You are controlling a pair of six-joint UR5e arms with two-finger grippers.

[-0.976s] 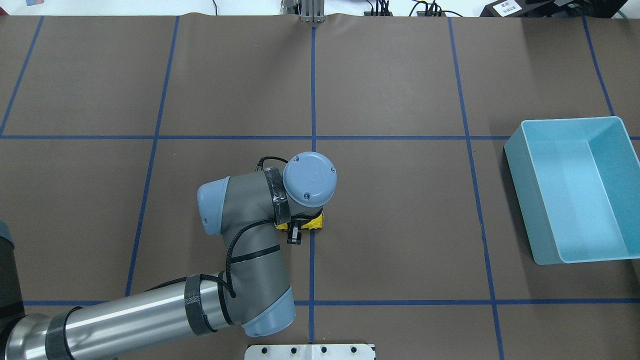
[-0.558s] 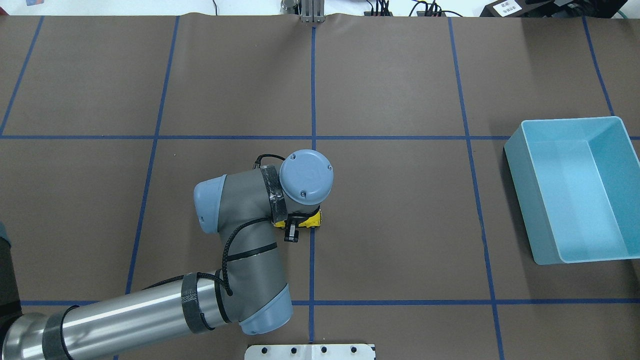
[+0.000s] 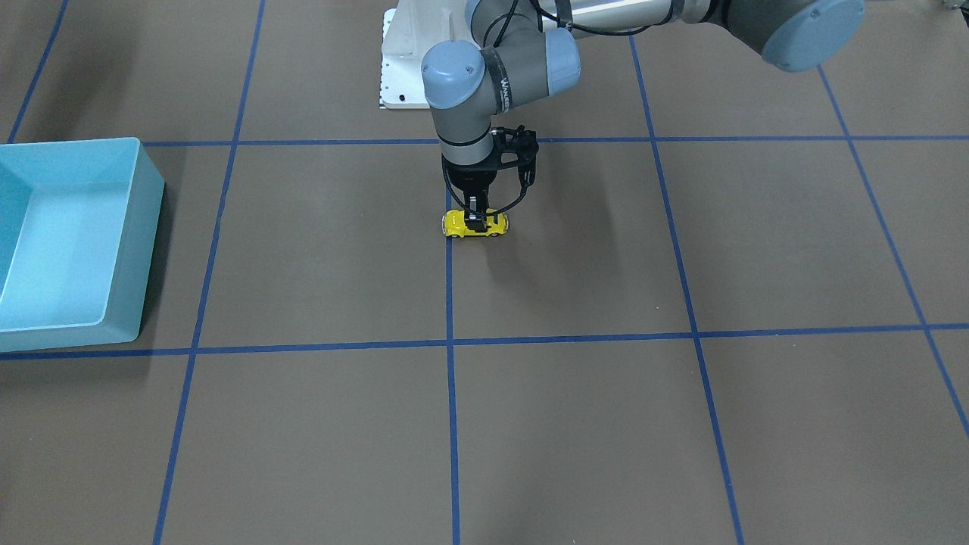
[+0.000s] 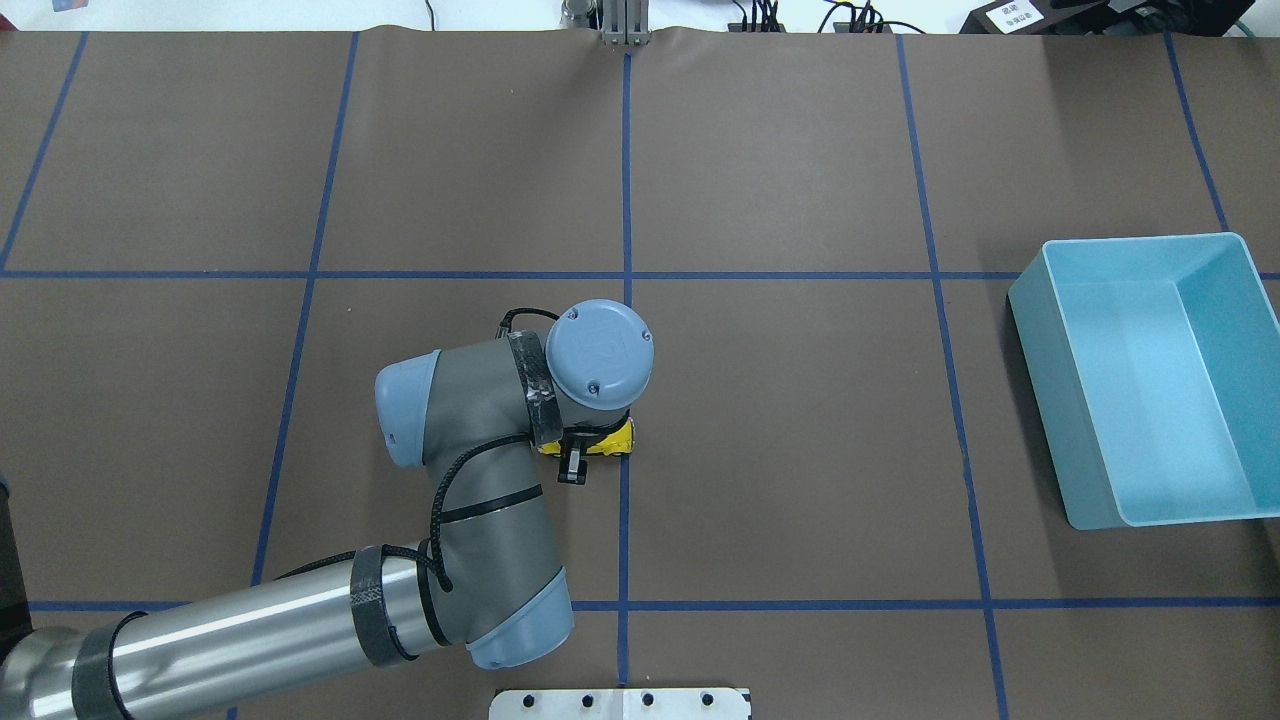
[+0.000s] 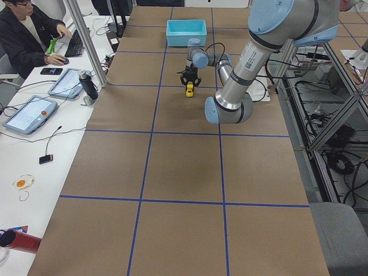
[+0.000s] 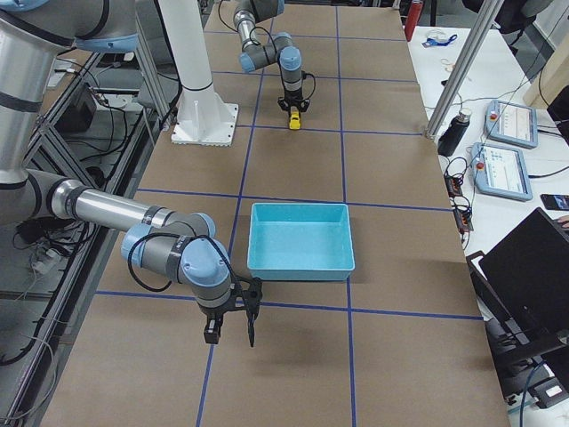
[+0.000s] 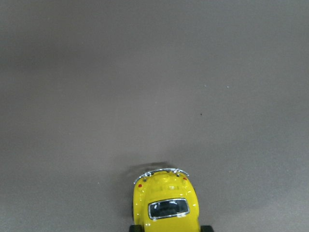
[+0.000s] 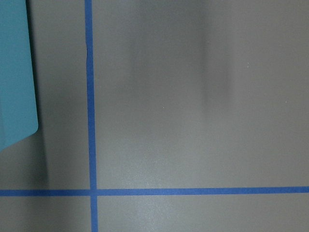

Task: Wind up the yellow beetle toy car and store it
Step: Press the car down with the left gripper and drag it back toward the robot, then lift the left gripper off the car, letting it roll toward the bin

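The yellow beetle toy car [image 3: 456, 225] stands on its wheels on the brown table beside the centre blue tape line. My left gripper [image 3: 475, 219] comes straight down on it, its fingers shut on the car's sides. In the overhead view the wrist hides most of the car [image 4: 613, 440]. The left wrist view shows its roof and rear window [image 7: 166, 208] at the bottom edge. My right gripper [image 6: 231, 327] hangs over the table near the bin's corner; it is open.
A light blue bin [image 4: 1045, 400] holding nothing stands at the table's right end, also seen as [image 3: 150, 250]. A white mounting plate [image 4: 620, 705] is at the robot's base. A person [image 5: 26, 29] sits at a side desk with tablets and a bottle.
In the overhead view my left gripper has slid a little to the left, and the yellow car has moved with it along the table.
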